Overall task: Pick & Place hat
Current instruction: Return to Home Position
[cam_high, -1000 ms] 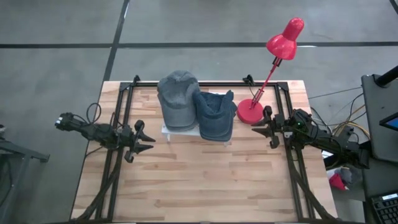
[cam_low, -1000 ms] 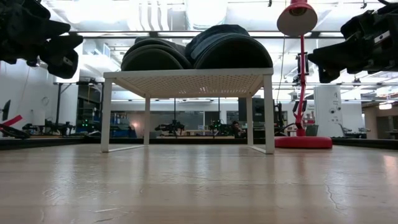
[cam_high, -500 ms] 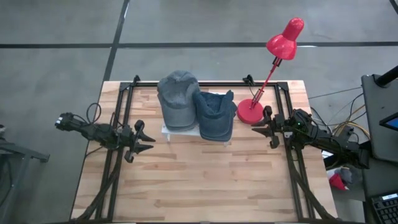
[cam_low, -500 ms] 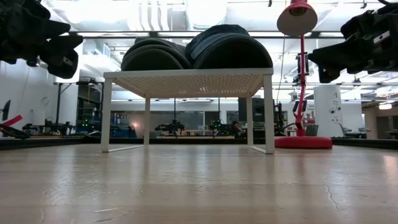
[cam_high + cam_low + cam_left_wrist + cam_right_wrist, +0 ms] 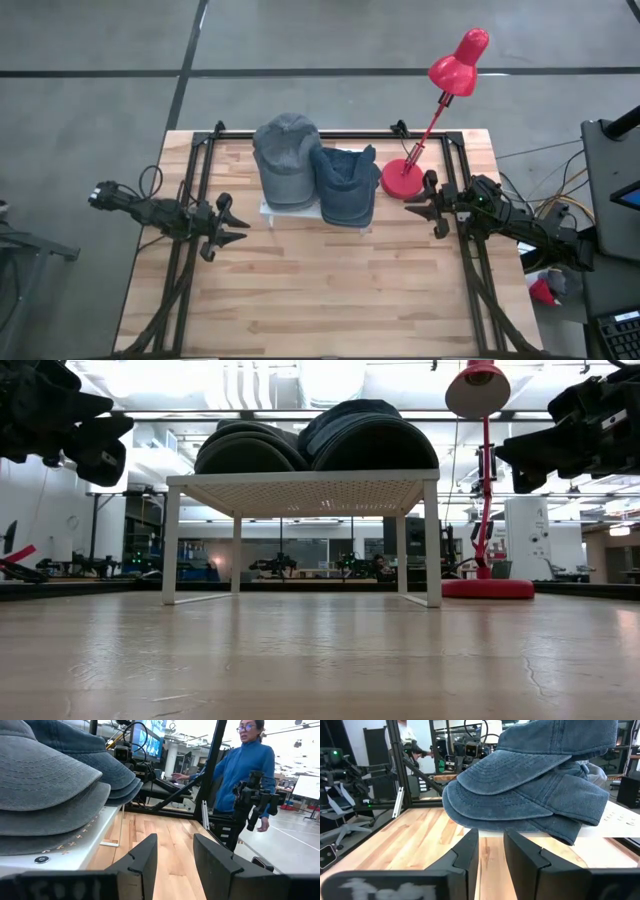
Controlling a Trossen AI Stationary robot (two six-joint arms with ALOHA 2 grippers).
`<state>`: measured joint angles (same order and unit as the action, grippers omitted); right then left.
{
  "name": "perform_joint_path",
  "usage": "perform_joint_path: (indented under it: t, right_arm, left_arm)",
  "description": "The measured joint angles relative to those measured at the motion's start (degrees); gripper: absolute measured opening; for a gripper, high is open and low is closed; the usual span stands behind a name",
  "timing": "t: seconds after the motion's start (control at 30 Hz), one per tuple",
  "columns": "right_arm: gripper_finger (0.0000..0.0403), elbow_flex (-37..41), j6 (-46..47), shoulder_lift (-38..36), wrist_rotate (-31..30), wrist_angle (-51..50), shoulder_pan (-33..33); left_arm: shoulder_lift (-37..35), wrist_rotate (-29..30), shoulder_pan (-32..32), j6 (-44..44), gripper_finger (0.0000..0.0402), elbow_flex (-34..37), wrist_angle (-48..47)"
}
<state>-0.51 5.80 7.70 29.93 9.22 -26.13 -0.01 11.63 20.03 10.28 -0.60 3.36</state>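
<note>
Gray denim caps (image 5: 285,150) and blue denim caps (image 5: 343,188) are sitting on the white perforated shelf (image 5: 300,481). The left gripper (image 5: 243,232) and right gripper (image 5: 412,206) are hovering narrowly parted and empty, so placing looks done.

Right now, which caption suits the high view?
Gray caps and blue caps stacked on the shelf; left gripper and right gripper open alongside.

Gray caps (image 5: 283,150) & blue caps (image 5: 343,190): washed cotton-type cloth, matt, w/ visible stitching. Shelf (image 5: 300,492): white perforated sheet, prob. metal, matt. Table (image 5: 330,290): wood planks, smooth, slight sheen. Lamp (image 5: 403,180): red, glossy finish.
</note>
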Motion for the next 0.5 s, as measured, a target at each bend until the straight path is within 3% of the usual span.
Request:
perform_joint_path:
  t: [0.5]
  right_arm:
    - [0.0069,0.0,0.0,0.0,0.0,0.0,0.0]
  left_arm:
    - [0.0,0.0,0.0,0.0,0.0129,0.0,0.0]
